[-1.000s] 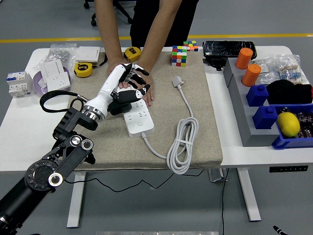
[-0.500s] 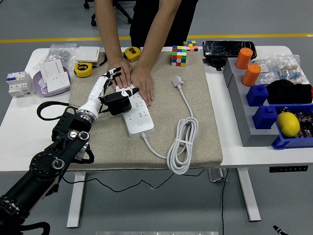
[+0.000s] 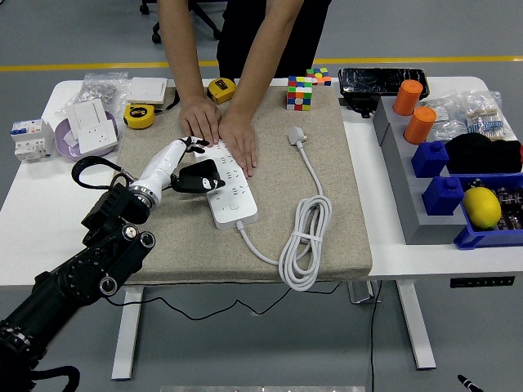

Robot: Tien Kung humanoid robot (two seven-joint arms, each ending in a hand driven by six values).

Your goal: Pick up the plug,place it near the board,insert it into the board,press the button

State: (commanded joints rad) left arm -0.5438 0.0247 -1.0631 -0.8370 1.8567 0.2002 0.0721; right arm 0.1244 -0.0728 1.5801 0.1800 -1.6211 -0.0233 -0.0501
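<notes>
Fingers [image 3: 189,145] seemingly gripping black plug [image 3: 198,179], board [image 3: 231,193] lettering unreadable

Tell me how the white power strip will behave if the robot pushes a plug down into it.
The long white power strip lies flat on the beige mat, so it likely won't tip. It looks like rigid plastic, so it should not bend. It may still slide, which is probably why the person's hands press its far end down. Its coiled white cable looks floppy.
</notes>
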